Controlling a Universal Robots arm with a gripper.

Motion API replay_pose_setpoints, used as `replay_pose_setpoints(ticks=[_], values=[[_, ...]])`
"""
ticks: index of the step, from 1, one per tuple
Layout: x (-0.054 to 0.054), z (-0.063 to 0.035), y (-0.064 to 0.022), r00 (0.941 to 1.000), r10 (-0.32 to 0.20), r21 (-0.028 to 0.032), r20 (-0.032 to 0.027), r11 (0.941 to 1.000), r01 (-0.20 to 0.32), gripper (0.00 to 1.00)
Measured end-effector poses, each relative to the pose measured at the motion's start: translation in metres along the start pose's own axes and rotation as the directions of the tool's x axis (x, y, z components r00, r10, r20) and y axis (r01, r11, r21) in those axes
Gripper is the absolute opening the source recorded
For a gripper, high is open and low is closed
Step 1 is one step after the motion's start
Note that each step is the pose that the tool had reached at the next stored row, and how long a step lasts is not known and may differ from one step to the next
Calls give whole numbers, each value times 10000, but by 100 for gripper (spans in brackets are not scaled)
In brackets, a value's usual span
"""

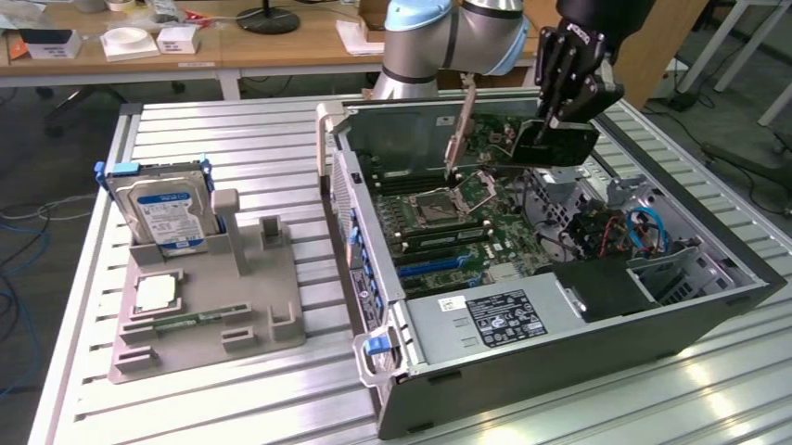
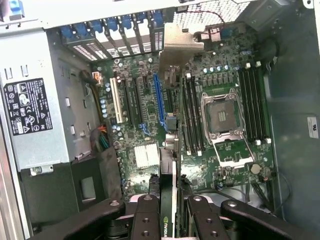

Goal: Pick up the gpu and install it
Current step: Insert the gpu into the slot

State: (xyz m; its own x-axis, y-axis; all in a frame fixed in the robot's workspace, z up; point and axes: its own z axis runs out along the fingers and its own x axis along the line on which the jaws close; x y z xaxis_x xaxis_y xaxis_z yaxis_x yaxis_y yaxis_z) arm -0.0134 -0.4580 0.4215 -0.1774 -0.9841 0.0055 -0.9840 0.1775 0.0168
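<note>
Your gripper [image 1: 552, 122] has its fingers [image 2: 147, 216] clamped on the gpu [image 1: 557, 148], held edge-down between them, the motherboard [image 2: 220, 70] below their tips inside the open case [image 1: 594, 345]

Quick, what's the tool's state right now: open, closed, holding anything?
tool: closed on the gpu, held on edge over the motherboard.

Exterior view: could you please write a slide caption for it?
Jaws hold the gpu above the motherboard in the open computer case.
</note>
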Motion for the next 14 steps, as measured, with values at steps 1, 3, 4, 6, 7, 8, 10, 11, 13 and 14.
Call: replay_pose_setpoints(ticks=[1,3,4,6,7,8,10,11,13,14], values=[[2,0,0,10000,-58,0,-1,10000,58,26],[5,0,-1,9998,-175,1,-3,9998,175,26],[6,0,-1,9997,-236,1,-4,9997,236,26],[9,0,-2,9994,-355,2,-6,9994,355,26],[11,0,-2,9991,-415,2,-7,9991,415,26],[13,0,-2,9989,-479,3,-8,9989,479,26],[16,0,-3,9982,-596,3,-9,9982,596,26],[17,0,-3,9979,-655,3,-11,9979,655,26],[20,0,-3,9970,-776,4,-13,9970,776,26],[22,0,-4,9965,-834,4,-13,9965,834,26]])
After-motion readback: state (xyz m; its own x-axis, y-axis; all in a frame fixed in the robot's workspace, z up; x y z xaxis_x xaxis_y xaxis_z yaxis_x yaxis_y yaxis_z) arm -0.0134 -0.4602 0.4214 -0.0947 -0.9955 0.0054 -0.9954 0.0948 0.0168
